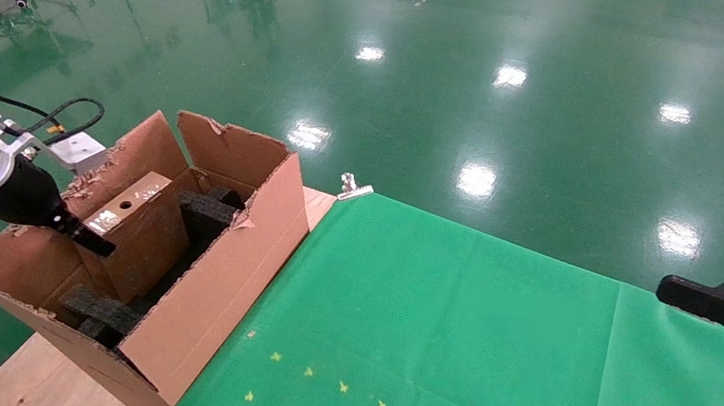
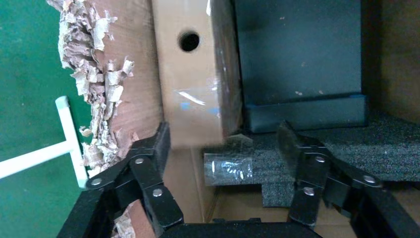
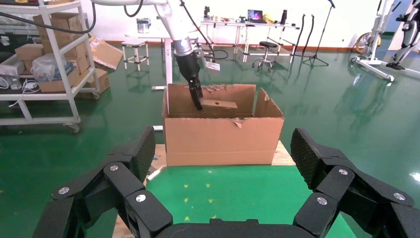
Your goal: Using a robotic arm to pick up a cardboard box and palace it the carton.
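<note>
I can't see the lower part of the cardboard box (image 1: 136, 231); the carton (image 1: 227, 261) walls and black foam (image 1: 206, 210) cover it. Whether my left gripper (image 1: 94, 241) touches the box I cannot tell from the head view. In the left wrist view the box's near end blurs between the fingers (image 2: 148, 163). My right gripper (image 1: 705, 393) is cut off by the head view's right edge, its arm unseen.

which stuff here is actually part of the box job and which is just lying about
Part of the job:
- left gripper, jaws open either side of the box end
- cardboard box, inside the carton
- carton

Just lying about:
- right gripper, open, parked over the green cloth
- metal clip
- black foam pieces
</note>
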Action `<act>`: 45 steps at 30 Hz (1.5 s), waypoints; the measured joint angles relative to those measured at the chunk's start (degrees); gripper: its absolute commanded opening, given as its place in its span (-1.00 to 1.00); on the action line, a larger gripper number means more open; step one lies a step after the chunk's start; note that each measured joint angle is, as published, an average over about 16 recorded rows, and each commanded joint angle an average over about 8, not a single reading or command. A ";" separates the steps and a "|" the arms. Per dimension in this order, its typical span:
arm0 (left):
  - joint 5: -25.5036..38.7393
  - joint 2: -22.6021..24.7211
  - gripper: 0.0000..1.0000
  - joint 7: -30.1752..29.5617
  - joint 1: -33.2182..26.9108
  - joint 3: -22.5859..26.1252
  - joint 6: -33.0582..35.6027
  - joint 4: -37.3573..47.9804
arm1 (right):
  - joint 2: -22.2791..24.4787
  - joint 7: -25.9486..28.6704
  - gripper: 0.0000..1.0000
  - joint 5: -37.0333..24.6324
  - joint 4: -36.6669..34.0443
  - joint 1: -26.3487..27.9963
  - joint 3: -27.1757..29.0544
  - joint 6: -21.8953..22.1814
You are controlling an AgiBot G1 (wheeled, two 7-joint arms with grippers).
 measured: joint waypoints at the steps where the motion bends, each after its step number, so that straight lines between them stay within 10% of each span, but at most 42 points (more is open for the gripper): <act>1: -0.08 -0.06 1.00 0.20 -0.19 -0.06 0.03 -0.23 | 0.00 0.00 1.00 0.00 0.00 0.00 0.00 0.00; 28: -11.25 -8.83 1.00 8.08 -6.40 -7.04 8.39 -18.53 | 0.01 -0.01 1.00 0.02 -0.03 0.00 0.00 0.02; 45: -17.65 -8.72 1.00 10.30 1.66 -14.72 10.30 -26.03 | 0.01 -0.02 1.00 0.03 -0.03 0.00 -0.01 0.02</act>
